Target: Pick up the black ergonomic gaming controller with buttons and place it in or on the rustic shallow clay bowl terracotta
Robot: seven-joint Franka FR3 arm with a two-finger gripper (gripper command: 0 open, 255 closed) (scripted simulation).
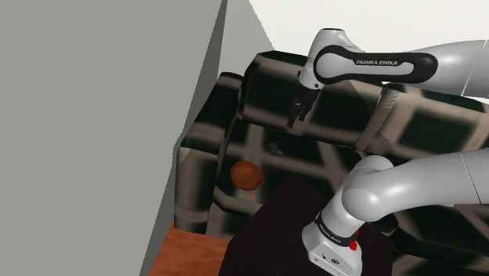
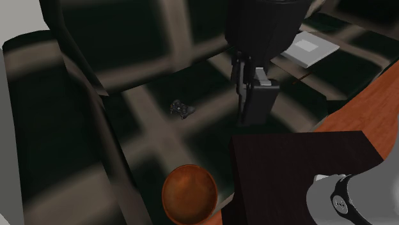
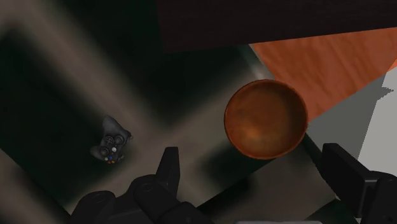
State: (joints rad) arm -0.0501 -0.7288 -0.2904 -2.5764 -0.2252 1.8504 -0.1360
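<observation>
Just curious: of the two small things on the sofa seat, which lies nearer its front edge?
The round reddish-brown bowl, right at the front edge beside the dark stand; the small black controller lies farther back on the seat.

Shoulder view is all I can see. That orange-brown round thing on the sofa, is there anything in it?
Observer: No. The wrist view looks down into the bowl, and it is empty.
Operator: What's the tiny thing near it?
Observer: The controller, lying buttons up, apart from the bowl.
Operator: Is the pincer holding anything?
Observer: No. The pincer is open: in the wrist view its fingers stand wide apart and clasp nothing.
</observation>
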